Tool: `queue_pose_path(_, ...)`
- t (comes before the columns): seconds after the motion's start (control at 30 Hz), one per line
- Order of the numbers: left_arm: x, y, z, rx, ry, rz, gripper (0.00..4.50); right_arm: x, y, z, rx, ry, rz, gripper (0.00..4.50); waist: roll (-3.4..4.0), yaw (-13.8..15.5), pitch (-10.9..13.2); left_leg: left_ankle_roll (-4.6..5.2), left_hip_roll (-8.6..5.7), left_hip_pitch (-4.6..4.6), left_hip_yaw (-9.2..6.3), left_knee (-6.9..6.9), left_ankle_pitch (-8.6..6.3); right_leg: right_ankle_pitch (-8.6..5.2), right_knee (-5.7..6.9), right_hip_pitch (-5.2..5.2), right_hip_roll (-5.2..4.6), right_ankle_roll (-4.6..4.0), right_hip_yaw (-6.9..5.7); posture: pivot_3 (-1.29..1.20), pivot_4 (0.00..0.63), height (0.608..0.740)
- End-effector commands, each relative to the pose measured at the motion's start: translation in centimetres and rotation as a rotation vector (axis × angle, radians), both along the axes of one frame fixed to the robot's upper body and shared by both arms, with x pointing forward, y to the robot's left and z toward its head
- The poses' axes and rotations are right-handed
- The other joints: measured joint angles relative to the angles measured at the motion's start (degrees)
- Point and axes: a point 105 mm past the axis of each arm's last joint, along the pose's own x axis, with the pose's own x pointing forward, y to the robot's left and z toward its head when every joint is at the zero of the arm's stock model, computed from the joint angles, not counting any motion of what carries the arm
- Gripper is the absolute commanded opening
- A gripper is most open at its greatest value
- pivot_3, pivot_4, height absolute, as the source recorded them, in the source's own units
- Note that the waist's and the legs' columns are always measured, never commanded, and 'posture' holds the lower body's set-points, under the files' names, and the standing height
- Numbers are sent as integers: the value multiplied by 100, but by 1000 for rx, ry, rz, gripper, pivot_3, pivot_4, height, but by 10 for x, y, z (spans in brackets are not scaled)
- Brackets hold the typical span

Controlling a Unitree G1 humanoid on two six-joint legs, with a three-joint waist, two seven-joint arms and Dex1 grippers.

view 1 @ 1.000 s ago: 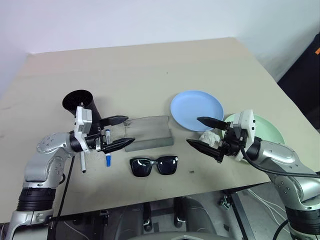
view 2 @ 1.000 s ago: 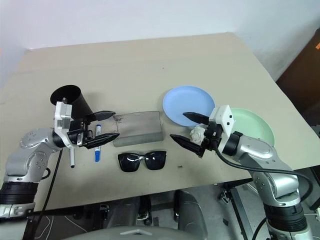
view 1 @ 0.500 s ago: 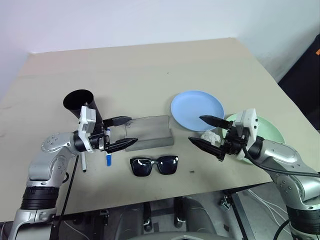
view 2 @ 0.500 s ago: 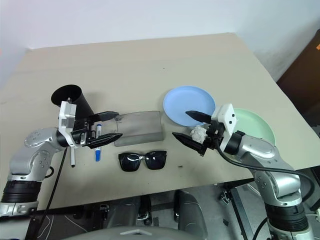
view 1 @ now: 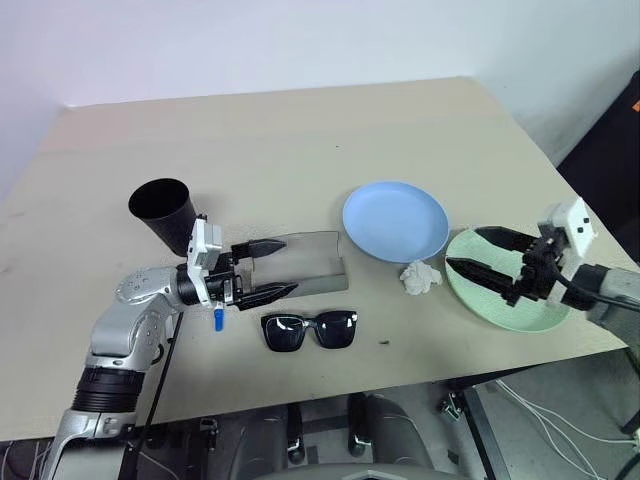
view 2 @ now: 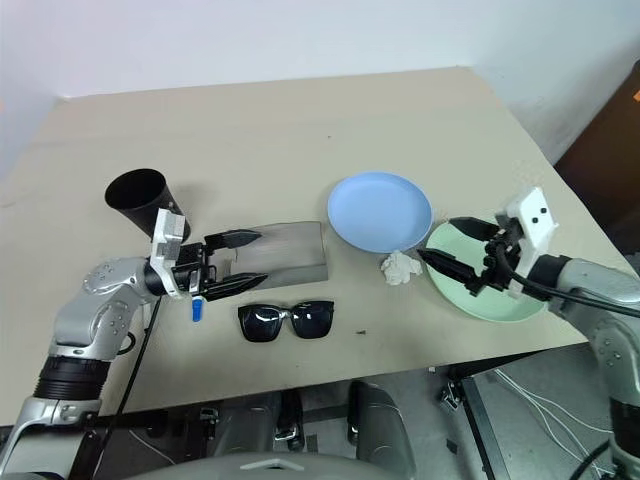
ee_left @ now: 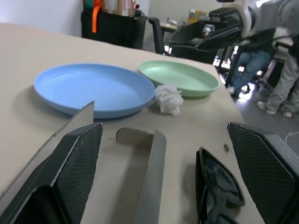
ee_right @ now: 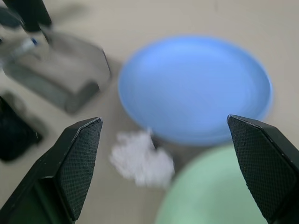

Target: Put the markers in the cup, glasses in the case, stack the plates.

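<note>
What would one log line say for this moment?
left tool: open, at case | right tool: open, over green plate | glasses: on table

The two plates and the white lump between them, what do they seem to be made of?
Blue plate and green plate: probably plastic, with an even colour and a soft matte sheen. White lump: likely crumpled tissue paper, going by its irregular folds.

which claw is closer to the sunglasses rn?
Left. The left claw hangs open just up and to the left of the sunglasses, over the case. The right claw is open over the green plate, well off to their right.
</note>
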Motion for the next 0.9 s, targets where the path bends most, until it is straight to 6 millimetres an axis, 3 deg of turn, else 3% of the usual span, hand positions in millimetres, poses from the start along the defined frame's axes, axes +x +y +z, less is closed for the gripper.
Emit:
queue_pose_path(0.03, 3, -3, 10, -1, -49, -14, 4479, -12, 0, -3, -58, 91, 27, 4500, 0, 31, 0, 0, 0, -1, -1, 6, 0, 0, 3, 0, -1, 0, 0, 0, 150, 740)
queue_pose_path(0.37, 5, -1, 4, 13, -46, -11, 4479, -31, -7, -47, -259, 269, 33, 4500, 0, 46, 0, 6, 1, -4, -14, 23, -5, -1, 0, 10, -5, 3, -9, 0, 150, 740)
queue_pose_path(0.47, 5, 1, 1, 23, -42, -12, 4500, -31, -9, -54, -297, 277, 40, 3900, 0, 46, 0, 6, 1, -5, -13, 23, -6, -1, -2, 10, -5, 3, -10, 0, 150, 740)
queue_pose_path(0.8, 8, 0, 2, 26, -52, -9, 4500, -25, -14, -50, -334, 242, 39, 283, -1, 46, 1, 6, 1, -5, -14, 23, -6, -1, -2, 9, -4, 3, -11, 0, 150, 740)
queue_pose_path(0.83, 8, 0, 2, 26, -53, -9, 4500, -25, -14, -50, -339, 239, 39, 41, -1, 44, 1, 6, 1, -6, -14, 23, -6, -1, -3, 10, -4, 3, -11, 0, 150, 740)
queue_pose_path(0.9, 8, 0, 2, 24, -52, -8, 4500, -26, -17, -49, -347, 240, 36, 41, -3, 35, 1, 6, 2, -5, -14, 23, -6, -1, -3, 11, -4, 3, -11, 0, 150, 740)
